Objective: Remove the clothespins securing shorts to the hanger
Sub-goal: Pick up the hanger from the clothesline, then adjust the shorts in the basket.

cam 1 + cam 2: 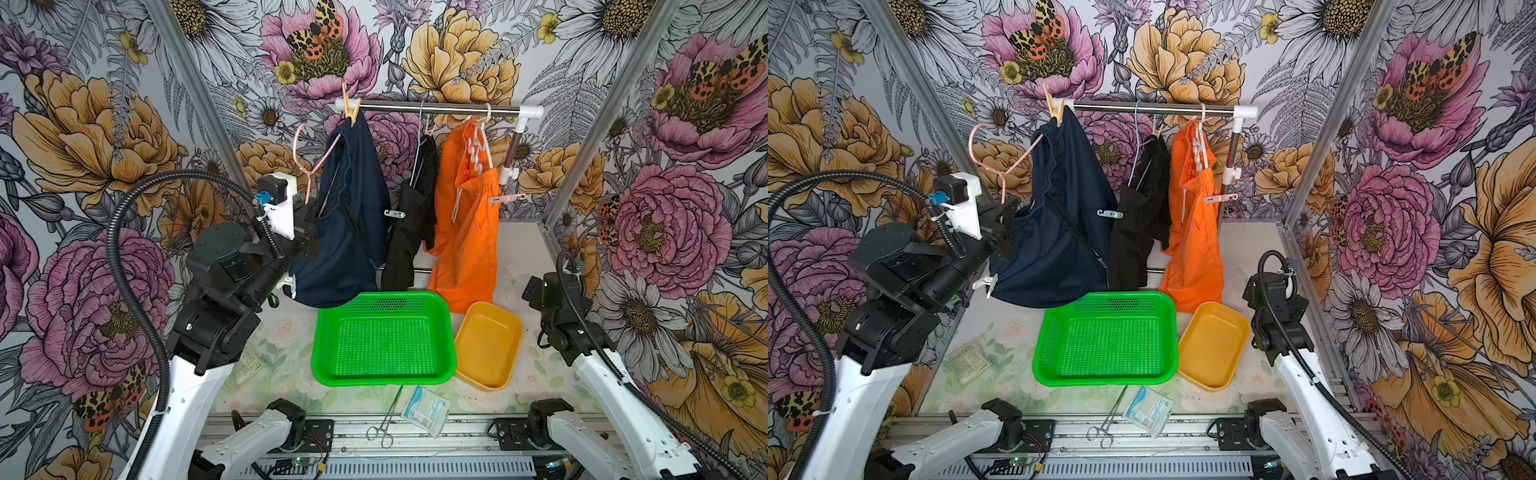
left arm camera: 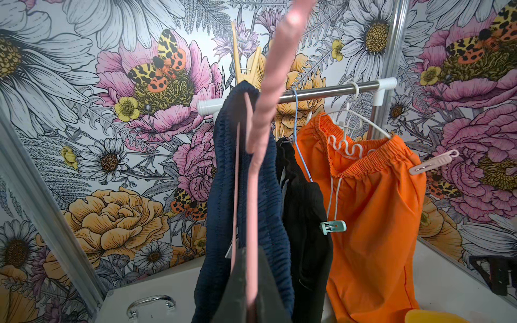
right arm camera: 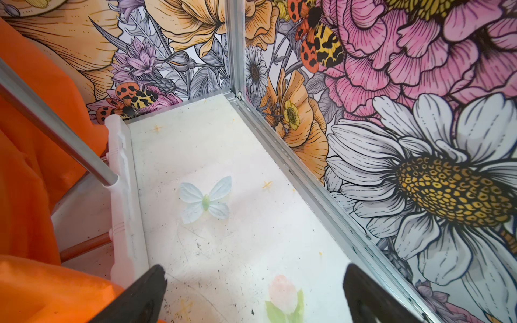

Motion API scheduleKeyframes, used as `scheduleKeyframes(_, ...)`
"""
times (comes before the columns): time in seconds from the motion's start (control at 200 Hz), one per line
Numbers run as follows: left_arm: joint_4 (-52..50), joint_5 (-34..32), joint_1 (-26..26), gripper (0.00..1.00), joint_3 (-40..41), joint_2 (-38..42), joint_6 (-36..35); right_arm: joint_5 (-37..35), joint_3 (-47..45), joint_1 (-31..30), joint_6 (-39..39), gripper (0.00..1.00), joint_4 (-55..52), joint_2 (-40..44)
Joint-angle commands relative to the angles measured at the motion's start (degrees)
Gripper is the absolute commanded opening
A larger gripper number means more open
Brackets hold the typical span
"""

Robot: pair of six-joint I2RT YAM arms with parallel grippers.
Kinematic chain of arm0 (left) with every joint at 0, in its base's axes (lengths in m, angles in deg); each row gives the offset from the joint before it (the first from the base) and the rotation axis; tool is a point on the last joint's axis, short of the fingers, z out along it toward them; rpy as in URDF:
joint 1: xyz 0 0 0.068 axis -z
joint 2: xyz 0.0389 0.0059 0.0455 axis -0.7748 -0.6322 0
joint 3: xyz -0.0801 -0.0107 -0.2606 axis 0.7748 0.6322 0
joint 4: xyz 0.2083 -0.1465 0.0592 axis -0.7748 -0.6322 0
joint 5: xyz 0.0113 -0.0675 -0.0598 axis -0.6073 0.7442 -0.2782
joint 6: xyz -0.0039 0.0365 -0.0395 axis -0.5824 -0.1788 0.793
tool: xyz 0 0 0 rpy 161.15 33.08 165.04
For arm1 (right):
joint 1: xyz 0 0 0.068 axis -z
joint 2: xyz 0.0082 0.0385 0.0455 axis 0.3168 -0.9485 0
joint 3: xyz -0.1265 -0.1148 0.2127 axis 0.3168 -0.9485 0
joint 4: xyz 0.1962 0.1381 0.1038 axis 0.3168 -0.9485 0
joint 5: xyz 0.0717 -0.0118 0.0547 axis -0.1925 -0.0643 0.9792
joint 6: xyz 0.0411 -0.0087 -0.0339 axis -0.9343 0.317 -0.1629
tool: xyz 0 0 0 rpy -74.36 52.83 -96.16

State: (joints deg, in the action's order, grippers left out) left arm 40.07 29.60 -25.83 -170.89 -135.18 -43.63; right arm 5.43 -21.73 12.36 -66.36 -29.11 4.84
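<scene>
While the left gripper is clamped on the pink hanger by the navy shorts and the right gripper gapes empty, the wooden pin holds their top at the rail; light, stiff, springy, probably best pinched at its splayed tails

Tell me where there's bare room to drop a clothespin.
Green basket and yellow tray are both bare inside; so is the table between tray and right arm. Crowded: forceps and packet in front, shorts hanging behind.

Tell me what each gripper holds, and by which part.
The left gripper is shut on the pink hanger, on its arm below the hook; the right gripper holds nothing.
</scene>
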Motion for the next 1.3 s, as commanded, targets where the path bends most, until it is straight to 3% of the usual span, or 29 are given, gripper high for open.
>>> scheduleKeyframes(0.0,0.4,-1.4,-0.4,0.0,-4.5,3.4,2.4,1.7,2.2,-0.6,1.3,1.0,0.4,1.6)
scheduleKeyframes(0.45,-8.8,4.0,-0.5,0.0,-13.9,9.5,1.5,8.9,5.4,-0.7,2.2,1.0,-1.5,2.3)
scheduleKeyframes(0.76,-11.2,12.8,-0.4,0.0,-17.6,9.4,2.0,9.8,5.2,-1.0,2.6,1.0,-1.9,3.8)
scheduleKeyframes(1.051,-11.6,26.8,-1.6,0.0,-23.9,0.3,3.4,9.5,4.4,-1.0,2.7,1.0,-1.9,4.1)
scheduleKeyframes(1.296,-11.4,33.8,-1.5,0.0,-30.3,-8.3,6.1,7.9,3.3,-1.0,2.9,1.0,-1.9,5.6)
